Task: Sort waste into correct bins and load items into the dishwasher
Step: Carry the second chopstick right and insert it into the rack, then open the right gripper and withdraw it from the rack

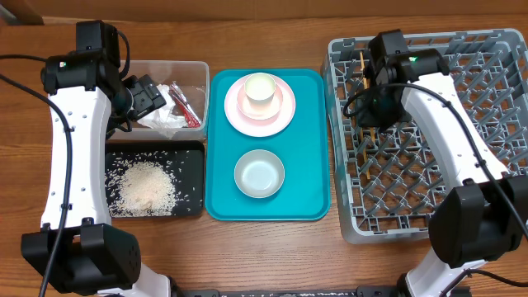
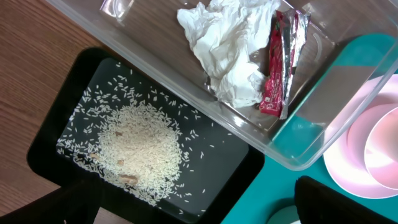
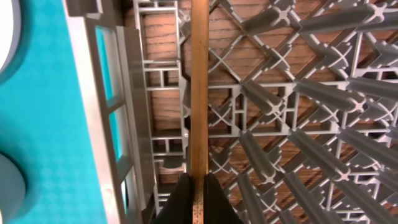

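Wooden table (image 1: 264, 256), dish rack (image 1: 495, 124).
Right gripper (image 3: 198, 199) pinches a chopstick (image 3: 199, 93) above the rack; left gripper (image 2: 196, 202) hangs spread, empty, over the tub (image 2: 155, 68).

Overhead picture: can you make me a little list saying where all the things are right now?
tissue: in the clear tub
red wrapper: in the clear tub, beside the tissue
rice: in the black tray
pink bowl: on the pink plate, on the teal tray
grey bowl: on the teal tray
chopstick: pinched by the right hand, over the dish rack
left hand: open, empty, above the clear tub
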Controlling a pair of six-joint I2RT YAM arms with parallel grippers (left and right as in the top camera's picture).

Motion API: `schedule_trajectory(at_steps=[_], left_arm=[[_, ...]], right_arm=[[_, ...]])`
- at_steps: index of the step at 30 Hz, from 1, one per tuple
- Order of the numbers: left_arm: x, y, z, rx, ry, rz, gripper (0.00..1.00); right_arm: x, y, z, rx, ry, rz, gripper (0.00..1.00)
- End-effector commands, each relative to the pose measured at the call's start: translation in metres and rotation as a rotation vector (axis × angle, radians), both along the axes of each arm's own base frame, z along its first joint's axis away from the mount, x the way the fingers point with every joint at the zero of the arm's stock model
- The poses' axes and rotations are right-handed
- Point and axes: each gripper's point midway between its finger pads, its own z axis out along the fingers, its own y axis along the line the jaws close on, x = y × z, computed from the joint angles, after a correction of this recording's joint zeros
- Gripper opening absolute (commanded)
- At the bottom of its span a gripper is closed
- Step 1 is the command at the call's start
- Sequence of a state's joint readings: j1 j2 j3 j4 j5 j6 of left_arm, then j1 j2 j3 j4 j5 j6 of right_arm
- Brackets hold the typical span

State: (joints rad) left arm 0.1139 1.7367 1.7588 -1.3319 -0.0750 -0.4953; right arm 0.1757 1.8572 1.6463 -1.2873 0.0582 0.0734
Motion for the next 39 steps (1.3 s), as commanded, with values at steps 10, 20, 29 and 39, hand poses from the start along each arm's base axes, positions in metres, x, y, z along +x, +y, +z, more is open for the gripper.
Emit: schedule_trajectory(at_steps=[10, 20, 29, 39], left_arm=[[0.004, 0.001, 0.008, 0.006, -0.026, 0.001, 1.00], [0.003, 0.002, 0.008, 0.006, -0.026, 0.004, 1.00], [0.003, 0.002, 0.008, 0.006, -0.026, 0.003, 1.00], [0.003, 0.002, 0.008, 0.006, -0.026, 0.003, 1.00]], right_arm=[[-0.019, -0.018, -0.029, -0.083, 0.073, 0.006, 0.04], [-0.015, -0.018, -0.028, -0.081, 0.060, 0.006, 0.04], [-0.019, -0.018, -0.029, -0.084, 0.073, 0.007, 0.23], [-0.015, -0.001, -0.027, 0.015, 0.062, 0.017, 0.24]])
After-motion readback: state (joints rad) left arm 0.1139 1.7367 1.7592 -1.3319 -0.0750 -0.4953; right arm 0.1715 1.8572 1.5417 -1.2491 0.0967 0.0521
